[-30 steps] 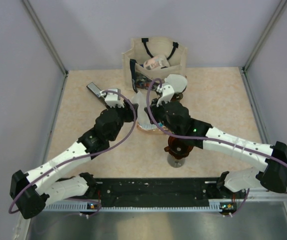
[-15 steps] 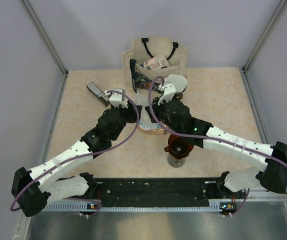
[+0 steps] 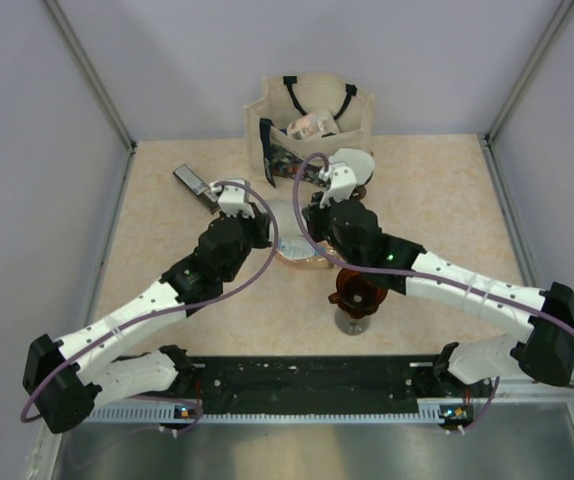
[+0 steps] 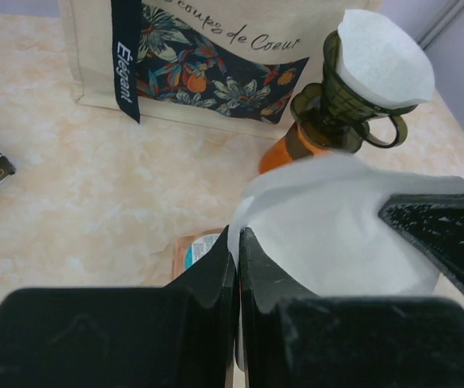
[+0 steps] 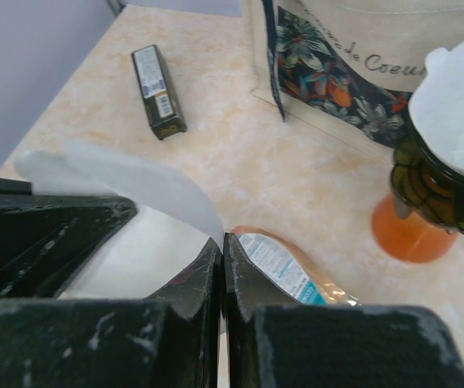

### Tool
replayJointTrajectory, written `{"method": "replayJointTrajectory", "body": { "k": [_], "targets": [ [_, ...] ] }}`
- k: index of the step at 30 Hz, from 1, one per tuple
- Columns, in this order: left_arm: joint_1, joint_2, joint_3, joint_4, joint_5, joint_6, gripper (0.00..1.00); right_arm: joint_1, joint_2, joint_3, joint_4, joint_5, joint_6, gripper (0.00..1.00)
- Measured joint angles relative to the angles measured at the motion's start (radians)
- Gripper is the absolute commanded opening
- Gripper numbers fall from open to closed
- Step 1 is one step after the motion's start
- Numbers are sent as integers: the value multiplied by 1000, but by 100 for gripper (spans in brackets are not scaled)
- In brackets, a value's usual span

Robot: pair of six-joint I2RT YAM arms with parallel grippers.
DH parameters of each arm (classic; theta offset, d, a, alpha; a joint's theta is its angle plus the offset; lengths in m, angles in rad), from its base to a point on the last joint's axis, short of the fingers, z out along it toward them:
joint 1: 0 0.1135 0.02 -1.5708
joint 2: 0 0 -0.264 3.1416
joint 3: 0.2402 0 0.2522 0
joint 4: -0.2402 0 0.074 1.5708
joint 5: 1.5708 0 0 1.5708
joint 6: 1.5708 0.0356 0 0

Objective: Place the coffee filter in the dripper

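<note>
Status: the coffee filter (image 3: 289, 222) is not in a dripper yet. It hangs in the air over the middle of the table (image 3: 167, 290), a little toward the far edge, stretched between the two arms.

- Left gripper (image 4: 237, 242): jaws pressed together on the filter's near rim.
- Right gripper (image 5: 221, 246): jaws also closed, pinching the opposite rim.
- My read is that we are still at the separating or opening step. The carry and the drop-in are both left to do.

Likely target: the amber dripper (image 3: 357, 293) on its stand, toward the near edge. The olive dripper (image 4: 353, 97), by the tote bag (image 3: 312, 110) at the far edge, already holds a white filter, so I rule that one out.

Hard to make out:
- The right forearm crosses the amber dripper from above, so I cannot confirm that it is empty.
- I cannot tell whether one sheet or several are pinched.
- The packet (image 5: 284, 271) under the filter is mostly covered.
</note>
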State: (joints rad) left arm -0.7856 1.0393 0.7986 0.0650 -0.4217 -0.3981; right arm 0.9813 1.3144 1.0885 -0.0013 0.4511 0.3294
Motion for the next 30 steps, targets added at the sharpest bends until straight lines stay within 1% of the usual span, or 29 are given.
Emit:
{"method": "replayJointTrajectory", "body": {
  "k": [7, 21, 22, 23, 24, 26, 27, 28, 30],
  "targets": [
    [-2, 0, 8, -75, -21, -10, 6, -3, 13, 0, -48, 68, -48, 0],
    [-10, 0, 56, -173, -12, -19, 8, 0, 20, 13, -77, 87, -84, 0],
    [-10, 0, 57, -178, -10, -19, 12, 0, 20, 13, -78, 83, -84, 0],
    [-10, 0, 57, -184, -7, -19, 19, 0, 20, 13, -81, 79, -85, 0],
    [-10, 0, 58, -192, -2, -19, 31, 0, 20, 14, -85, 72, -86, 0],
    [-9, 0, 60, -208, 14, -13, 49, -2, 20, 17, -105, 59, -91, 0],
    [-8, 0, 61, -213, 27, -15, 63, -3, 20, 21, -116, 50, -92, 0],
    [-7, 0, 64, -217, 42, -17, 73, -4, 20, 24, -125, 41, -91, 0],
    [-6, -3, 65, -217, 74, -9, 85, -4, 20, 32, -136, 17, -91, 0]
  ]
}}
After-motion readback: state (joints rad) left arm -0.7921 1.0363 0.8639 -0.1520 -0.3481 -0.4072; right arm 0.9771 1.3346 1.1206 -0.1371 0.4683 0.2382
